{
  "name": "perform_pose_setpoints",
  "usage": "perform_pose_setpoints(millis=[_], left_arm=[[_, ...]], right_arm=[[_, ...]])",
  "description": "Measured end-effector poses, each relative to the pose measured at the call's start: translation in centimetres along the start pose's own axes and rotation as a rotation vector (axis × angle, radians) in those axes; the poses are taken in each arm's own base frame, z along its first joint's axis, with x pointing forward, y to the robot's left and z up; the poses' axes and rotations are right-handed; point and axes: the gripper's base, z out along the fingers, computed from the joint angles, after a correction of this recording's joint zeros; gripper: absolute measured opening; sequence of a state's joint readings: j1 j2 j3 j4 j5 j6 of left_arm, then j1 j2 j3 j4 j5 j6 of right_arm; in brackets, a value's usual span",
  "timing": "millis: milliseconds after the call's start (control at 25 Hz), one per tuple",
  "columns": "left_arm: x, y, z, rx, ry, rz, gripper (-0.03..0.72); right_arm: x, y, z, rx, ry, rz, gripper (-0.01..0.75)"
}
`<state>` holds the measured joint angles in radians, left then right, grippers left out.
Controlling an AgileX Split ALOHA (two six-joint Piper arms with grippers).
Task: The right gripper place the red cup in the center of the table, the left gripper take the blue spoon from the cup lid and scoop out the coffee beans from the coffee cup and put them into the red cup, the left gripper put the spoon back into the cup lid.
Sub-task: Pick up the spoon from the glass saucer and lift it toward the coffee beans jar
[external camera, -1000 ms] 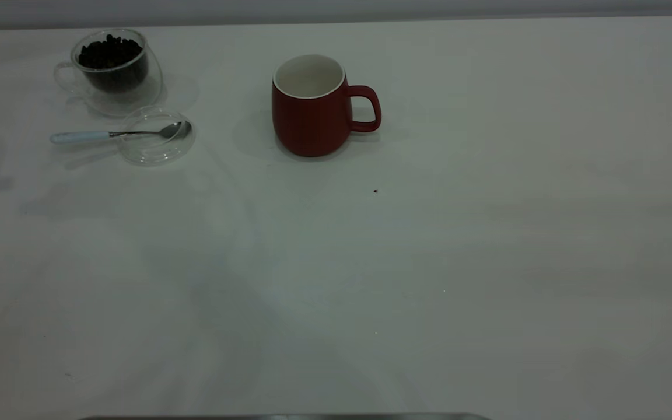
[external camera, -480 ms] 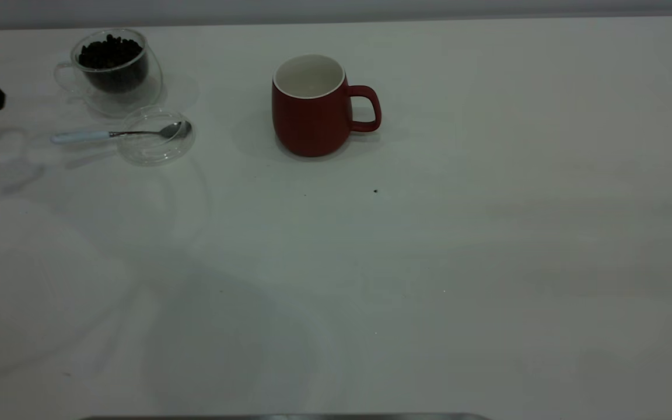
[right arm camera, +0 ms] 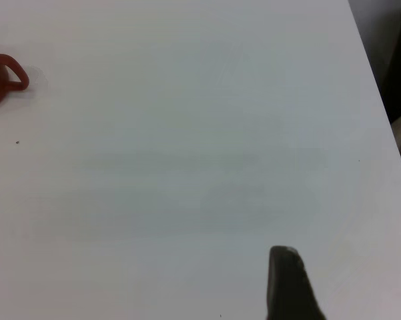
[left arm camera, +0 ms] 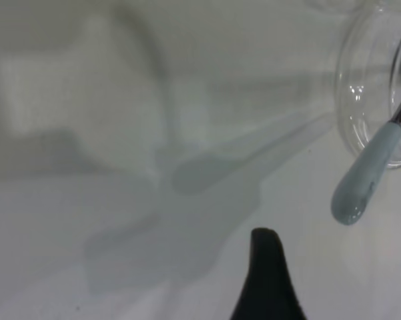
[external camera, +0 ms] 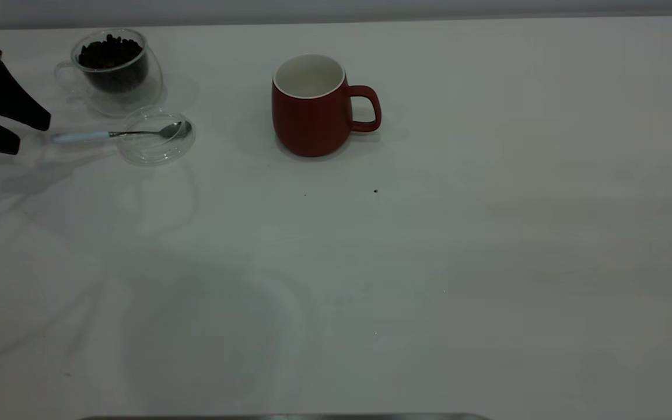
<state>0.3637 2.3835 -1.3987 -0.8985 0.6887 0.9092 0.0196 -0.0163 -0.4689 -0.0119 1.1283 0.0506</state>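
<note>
- At the table's far left edge, your left gripper sits just beside the pale handle end of the blue spoon, not touching it; the spoon's bowl rests in the cup lid, its handle sticking out toward the gripper.
- Behind the lid stands the coffee cup with the coffee beans inside; the red cup stands well apart near the table's middle, handle turned away from the gripper.
- Your left gripper's two black fingers are spread apart and hold nothing.
- Compared with half a second ago, it has moved farther into view and closer to the spoon handle; a second ago it was out of sight.
- Your right gripper stays off to the side; you cannot tell how its fingers stand.
</note>
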Motion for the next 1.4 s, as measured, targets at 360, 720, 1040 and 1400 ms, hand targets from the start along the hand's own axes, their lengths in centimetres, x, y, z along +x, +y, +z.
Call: perform_pose_setpoints(millis=[360,720,1040,1400], left_arm=[[-0.2,0.0,0.9,0.065,-0.056,-0.004,0.566],[-0.4,0.0,0.9,0.073,-0.067,0.007,0.560],[-0.7,-0.2,0.9,0.093,-0.099,-0.019,0.560],[0.0,0.5,2.2,0.103,-0.073,-0.048,0.560]], right_arm=[[0.0,0.0,0.0,0.000,0.000,0.000,0.466],[0.0,0.0,0.0,0.000,0.000,0.000,0.466],[0.0,0.0,0.0,0.000,0.000,0.000,0.466],[0.0,0.0,0.0,0.000,0.000,0.000,0.466]])
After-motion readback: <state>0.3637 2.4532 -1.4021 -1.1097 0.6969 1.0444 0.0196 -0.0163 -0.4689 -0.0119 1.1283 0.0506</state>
